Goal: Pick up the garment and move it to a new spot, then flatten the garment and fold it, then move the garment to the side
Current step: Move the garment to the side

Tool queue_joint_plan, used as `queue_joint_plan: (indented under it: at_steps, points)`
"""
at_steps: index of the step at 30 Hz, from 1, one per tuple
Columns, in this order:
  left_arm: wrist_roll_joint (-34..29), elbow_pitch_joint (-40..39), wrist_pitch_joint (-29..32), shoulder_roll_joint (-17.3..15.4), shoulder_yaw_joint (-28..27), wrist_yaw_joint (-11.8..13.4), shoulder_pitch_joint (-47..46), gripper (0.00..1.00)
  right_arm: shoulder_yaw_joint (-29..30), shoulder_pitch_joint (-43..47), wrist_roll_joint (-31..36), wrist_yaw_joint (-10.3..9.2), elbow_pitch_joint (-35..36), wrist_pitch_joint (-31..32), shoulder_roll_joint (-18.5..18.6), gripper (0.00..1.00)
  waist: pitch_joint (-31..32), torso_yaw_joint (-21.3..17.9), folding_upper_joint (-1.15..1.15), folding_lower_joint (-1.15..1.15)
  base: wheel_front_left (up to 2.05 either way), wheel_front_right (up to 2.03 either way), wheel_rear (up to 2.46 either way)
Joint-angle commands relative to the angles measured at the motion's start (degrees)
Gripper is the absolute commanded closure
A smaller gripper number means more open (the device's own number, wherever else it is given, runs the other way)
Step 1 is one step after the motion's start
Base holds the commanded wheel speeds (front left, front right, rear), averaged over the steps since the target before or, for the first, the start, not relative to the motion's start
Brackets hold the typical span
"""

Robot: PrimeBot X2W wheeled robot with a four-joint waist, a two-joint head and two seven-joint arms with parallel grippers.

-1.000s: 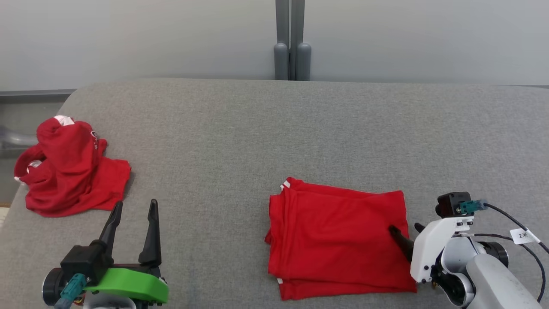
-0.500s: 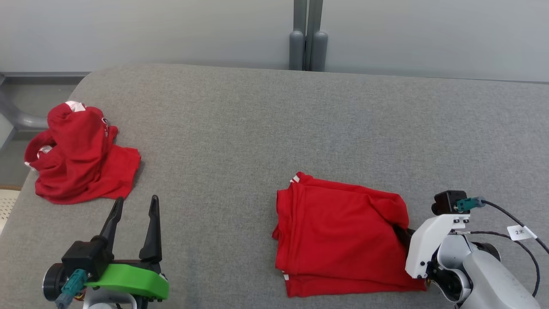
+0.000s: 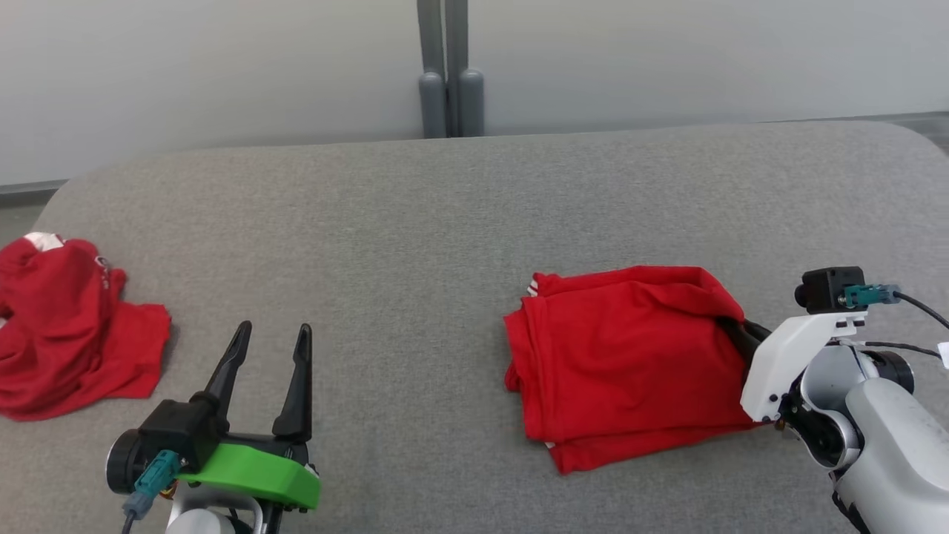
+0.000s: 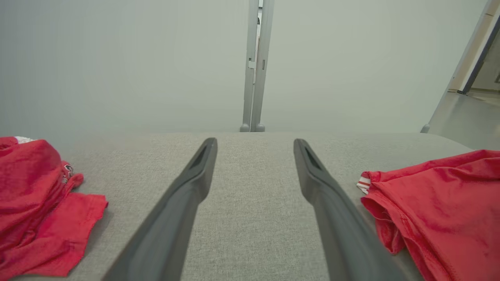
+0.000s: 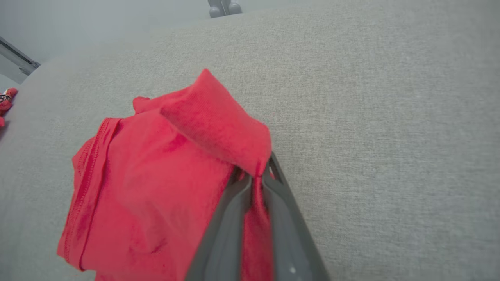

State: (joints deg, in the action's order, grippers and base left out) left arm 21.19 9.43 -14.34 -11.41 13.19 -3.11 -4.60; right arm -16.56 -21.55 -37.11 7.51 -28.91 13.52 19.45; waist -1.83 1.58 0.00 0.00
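Red garment [image 3: 630, 356], folded, right of centre on grey table [image 3: 408, 222]; right edge clamped in right end effector [image 5: 254, 171], bunched upward. Left end effector [image 3: 273, 330] splayed, empty, near crumpled red heap [image 3: 67, 334].

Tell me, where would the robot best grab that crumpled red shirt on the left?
Probably the raised bunch at the far end of the crumpled shirt, coming from above: it stands up off the grey fabric surface, so jaws can close around a fold. The open left gripper is nearest.
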Motion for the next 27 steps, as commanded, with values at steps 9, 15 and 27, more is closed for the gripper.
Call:
queue_joint_plan:
  at_steps: [9,15,27]
  points:
    - [-0.8,-0.5,1.1,1.0,3.3,-1.2,-3.4,0.00,1.1,-1.4,-1.6,-0.04,1.6,0.0,1.7,1.00,-0.7,-13.6,0.00,0.00,0.00,0.00,0.00]
    - [-1.3,-0.5,1.5,0.6,4.3,-1.3,-4.9,0.00,0.8,-2.5,-3.6,-0.04,3.1,0.3,2.2,1.00,-2.2,-18.0,0.00,0.00,0.00,0.00,0.00]
    - [-2.2,-2.8,3.7,-1.8,4.4,-1.1,-8.2,0.00,0.9,-9.2,-10.4,-0.03,4.9,-1.1,3.2,1.00,-9.8,-18.3,0.00,0.00,0.00,0.00,0.00]
